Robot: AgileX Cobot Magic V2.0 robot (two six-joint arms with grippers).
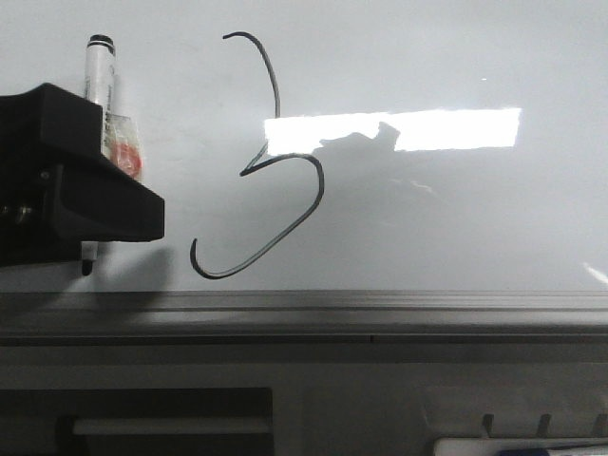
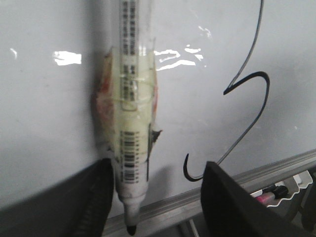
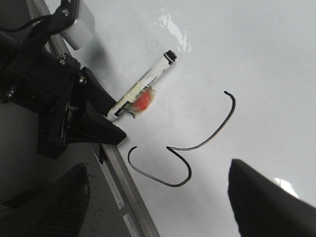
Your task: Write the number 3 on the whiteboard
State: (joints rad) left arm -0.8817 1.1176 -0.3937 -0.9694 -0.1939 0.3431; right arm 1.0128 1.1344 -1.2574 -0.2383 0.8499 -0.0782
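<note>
The number 3 [image 1: 322, 186] is drawn in thin black line on the whiteboard [image 1: 456, 218]; it also shows in the left wrist view [image 2: 267, 94] and the right wrist view [image 3: 189, 170]. A taped marker [image 1: 99, 71] lies against the board left of the 3, its tip down by the grey ledge [image 1: 380, 309]. My left gripper [image 2: 160, 207] is open with its jaws wide apart. The marker [image 2: 132, 123] is beside one finger, and the other finger stands far from it. My right gripper [image 3: 163, 207] is open and empty, hovering before the board near the 3. It sees the left gripper [image 3: 94, 123] and the marker [image 3: 148, 81].
A bright rectangular reflection [image 1: 456, 128] lies on the board right of the 3. A white tray with spare markers [image 2: 276, 192] sits below the ledge at the right. A dark panel with a pale handle [image 1: 161, 426] is below the ledge at the left.
</note>
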